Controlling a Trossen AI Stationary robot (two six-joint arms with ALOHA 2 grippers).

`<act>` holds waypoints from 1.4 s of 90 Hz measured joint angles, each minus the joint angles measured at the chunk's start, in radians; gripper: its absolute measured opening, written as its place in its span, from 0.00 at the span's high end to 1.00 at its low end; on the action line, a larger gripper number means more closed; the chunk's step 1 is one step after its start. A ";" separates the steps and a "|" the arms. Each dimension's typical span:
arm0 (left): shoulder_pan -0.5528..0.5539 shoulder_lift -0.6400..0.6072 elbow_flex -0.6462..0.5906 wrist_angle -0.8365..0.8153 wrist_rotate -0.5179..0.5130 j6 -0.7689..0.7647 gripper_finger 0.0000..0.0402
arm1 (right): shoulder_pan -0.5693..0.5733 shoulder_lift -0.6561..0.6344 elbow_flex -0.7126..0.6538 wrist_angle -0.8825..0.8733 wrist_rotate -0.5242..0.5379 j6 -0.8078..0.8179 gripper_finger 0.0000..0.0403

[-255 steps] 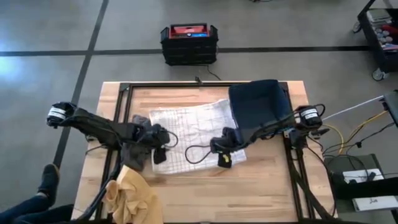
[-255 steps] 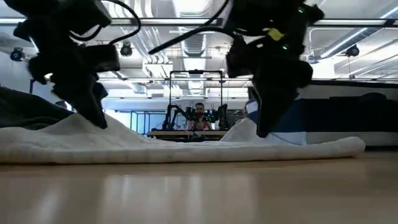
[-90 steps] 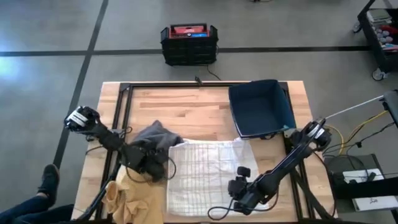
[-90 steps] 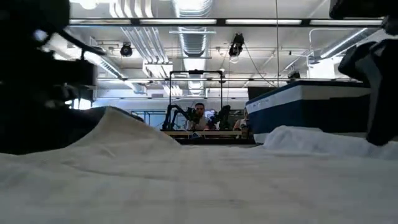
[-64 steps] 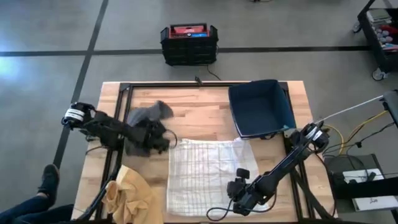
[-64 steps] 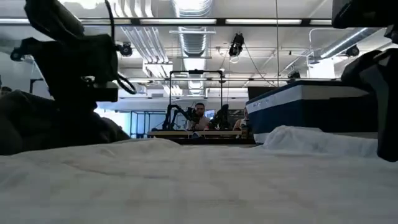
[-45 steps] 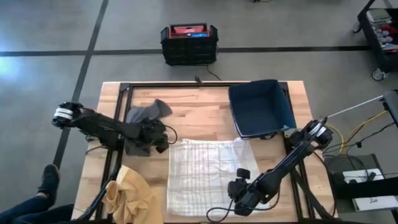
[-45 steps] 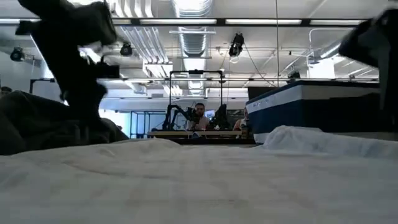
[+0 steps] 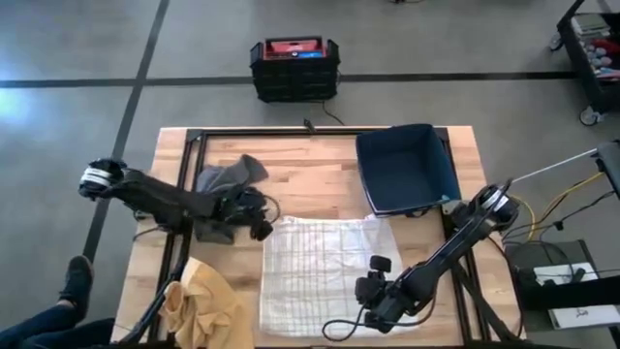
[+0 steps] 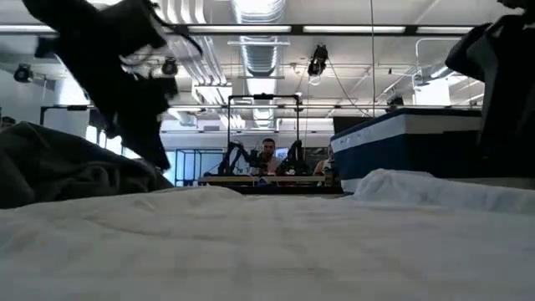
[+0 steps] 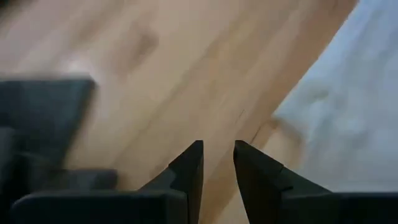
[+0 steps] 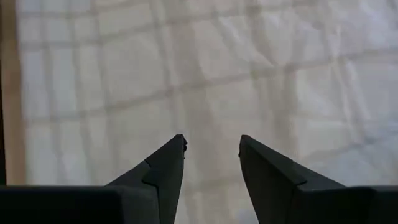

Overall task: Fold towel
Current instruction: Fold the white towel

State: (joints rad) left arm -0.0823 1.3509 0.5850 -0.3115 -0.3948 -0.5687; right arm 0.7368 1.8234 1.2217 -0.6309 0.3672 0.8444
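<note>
Item: one wooden table (image 9: pixel 320 174), its near edge hidden under cloth. One white checked towel (image 9: pixel 315 271) lies flat directly beneath the right gripper (image 12: pixel 211 146) (fingers parted, empty) and just beside the left gripper (image 9: pixel 260 228); we see its fingers narrowly apart over bare wood. One blue bin (image 9: pixel 407 170), beyond the right gripper. One grey cloth (image 9: pixel 225 179), behind the left gripper. One yellow cloth (image 9: pixel 203 308), partly cut off.
</note>
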 joint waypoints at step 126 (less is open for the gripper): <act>-0.072 0.236 0.125 0.397 0.118 0.256 0.67 | -0.005 0.017 -0.059 0.021 0.001 0.053 0.63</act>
State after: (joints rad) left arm -0.1542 1.5865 0.7101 0.0860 -0.2763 -0.3131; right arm 0.7322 1.8404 1.1624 -0.6096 0.3677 0.8974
